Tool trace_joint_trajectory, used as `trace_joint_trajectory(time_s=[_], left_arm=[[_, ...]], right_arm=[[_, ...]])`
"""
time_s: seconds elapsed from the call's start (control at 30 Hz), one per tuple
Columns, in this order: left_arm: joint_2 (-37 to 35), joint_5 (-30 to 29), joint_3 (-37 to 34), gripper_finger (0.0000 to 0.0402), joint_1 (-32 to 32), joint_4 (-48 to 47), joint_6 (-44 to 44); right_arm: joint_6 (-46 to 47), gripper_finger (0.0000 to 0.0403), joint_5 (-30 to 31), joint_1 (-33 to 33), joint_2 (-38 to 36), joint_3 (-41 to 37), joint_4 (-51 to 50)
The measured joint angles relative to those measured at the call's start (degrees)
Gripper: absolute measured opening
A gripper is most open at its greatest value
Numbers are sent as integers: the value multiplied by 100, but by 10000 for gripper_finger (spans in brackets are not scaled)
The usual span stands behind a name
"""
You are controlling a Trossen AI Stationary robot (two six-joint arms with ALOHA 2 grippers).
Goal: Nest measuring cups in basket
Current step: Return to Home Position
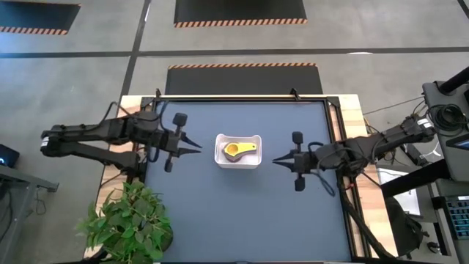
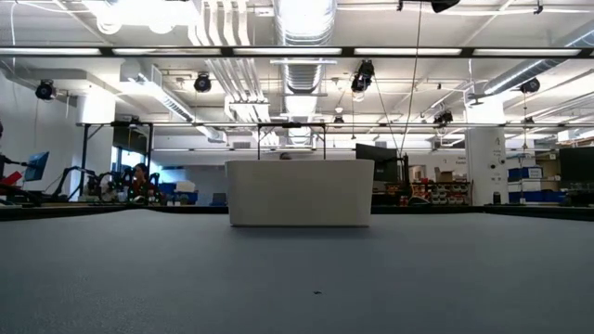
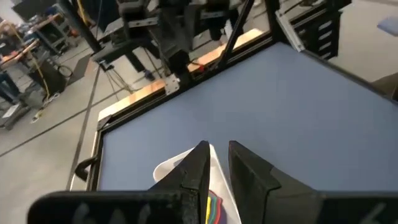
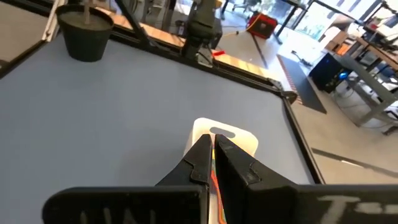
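The measuring cups [image 1: 236,150], a yellow one on top, lay nested inside the white basket [image 1: 238,136] at the middle of the dark table [image 1: 242,213]. The left gripper [image 1: 199,149] hovered near its left side, fingers slightly parted and empty. The right gripper [image 1: 275,160] faced it from the opposite side, pinched closed on nothing.

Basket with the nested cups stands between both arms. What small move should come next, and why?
Probably pull the left end effector and the right end effector back toward their own sides: both hold nothing, and the measuring cups sit nested inside the basket, so the job looks done.
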Motion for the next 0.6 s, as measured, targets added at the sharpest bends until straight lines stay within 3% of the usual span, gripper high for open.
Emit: trace_joint_trajectory(time_s=[0.2,0.4,0.6], left_arm=[[-702,26,-657,40,0,444,-232],[-1576,-4,-1427,40,0,982,-607],[-2418,-416,-1944,40,2,1092,-992]], right_arm=[[-22,8,-85,-259,-417,-246,-22],[22,8,-588,-629,-702,-379,0],[-36,8,-855,-904,-843,-409,-16]])
